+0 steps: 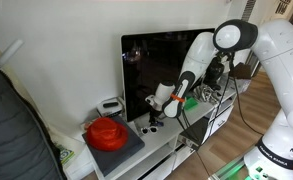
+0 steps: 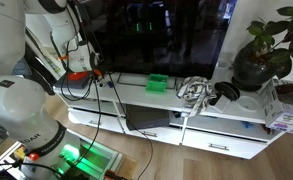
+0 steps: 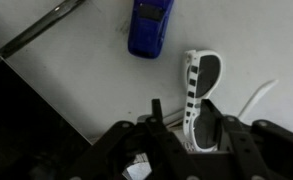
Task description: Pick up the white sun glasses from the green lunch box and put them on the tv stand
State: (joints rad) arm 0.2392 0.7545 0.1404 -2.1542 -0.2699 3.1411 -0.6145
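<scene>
Now the pincer [image 3: 191,118]: low over the table [image 3: 76,85], its fingers parted to a narrow gap with the white sun glasses [image 3: 198,90] on the table below them. On one side a strip of white surface shows between finger and frame; on the other side I cannot tell if it touches.
Place of the glasses: flat on the white table top, just beside the blue toy car [image 3: 149,25] but apart from it. They are not in the green lunch box [image 2: 158,83], which stands further along the same table under the TV [image 1: 161,65].
Step, as I judge: the glasses are set down, and only the retreat is left.
Risk of catching: if the pincer dips again before it opens more, the near finger can hook the frame and lift or flip the glasses, because they look small and light.
Risk of pushing: a sideways move lower down would sweep the glasses into the toy car.
Risk for the TV: in an exterior view the arm stands close to the screen, so a wide swing back can touch it.
Safer way: open wider, then go straight up.
</scene>
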